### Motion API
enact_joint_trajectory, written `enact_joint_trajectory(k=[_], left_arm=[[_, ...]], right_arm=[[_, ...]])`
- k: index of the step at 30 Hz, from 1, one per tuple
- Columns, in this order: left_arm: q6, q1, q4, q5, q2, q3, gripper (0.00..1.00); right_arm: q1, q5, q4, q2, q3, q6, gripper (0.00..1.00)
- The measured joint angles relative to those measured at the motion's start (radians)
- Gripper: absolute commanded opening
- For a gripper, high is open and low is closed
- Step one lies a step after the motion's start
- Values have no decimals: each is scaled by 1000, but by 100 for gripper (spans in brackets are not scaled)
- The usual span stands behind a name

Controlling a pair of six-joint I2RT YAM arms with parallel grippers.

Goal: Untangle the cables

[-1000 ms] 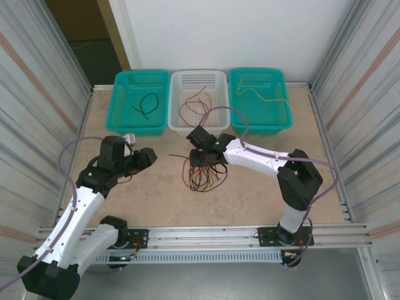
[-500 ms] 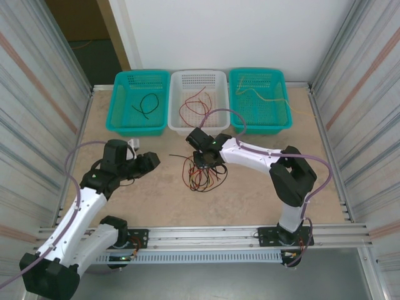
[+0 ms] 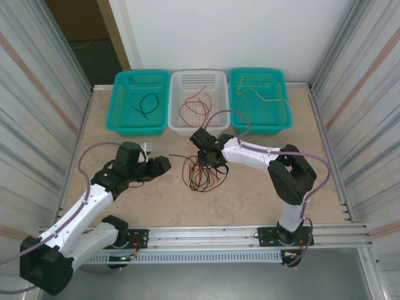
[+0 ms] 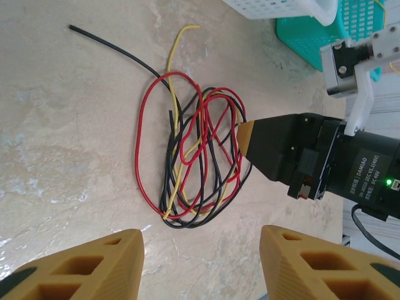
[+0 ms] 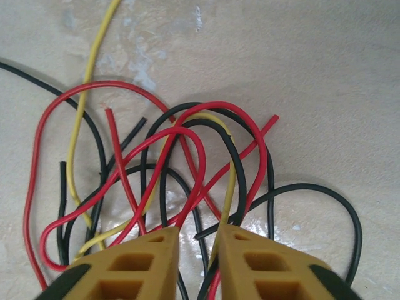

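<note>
Our right gripper [image 5: 199, 232] stands partly open, just above the red, black and yellow cables [image 3: 200, 177] heaped at the middle of the table [image 3: 262, 194]; our left gripper [image 4: 201, 240] hovers near them, fingers wide apart, holding nothing.

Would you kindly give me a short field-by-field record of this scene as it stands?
pile: tangled cables, red, black and yellow, on the table
left end effector: open, empty, facing the pile, not touching it
right end effector: partly open, just above the pile
left teal basket: black cable
white basket: red cables
right teal basket: yellow cable
</note>
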Motion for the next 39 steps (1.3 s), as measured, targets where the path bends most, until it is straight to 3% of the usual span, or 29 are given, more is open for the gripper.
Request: enact_joint_trajectory(k=[11,17,22,29,39], left_arm=[[-10,-22,51,-1,51,0,52],[-12,-23,55,-1,54,0,52],[-16,-23,61,0,53,-3,52],[-34,-47,117,6,53,-26,53],[-48,-187,278,8,173,-29,50]], right_arm=[[-5,-80,56,0,-24,6,34],[-5,-116,77,5,-24,9,13],[-2,-124,82,-1,-25,2,2],[50,-95,82,-99,-28,-60,1],[93,-72,95,-211,-28,-107,0]])
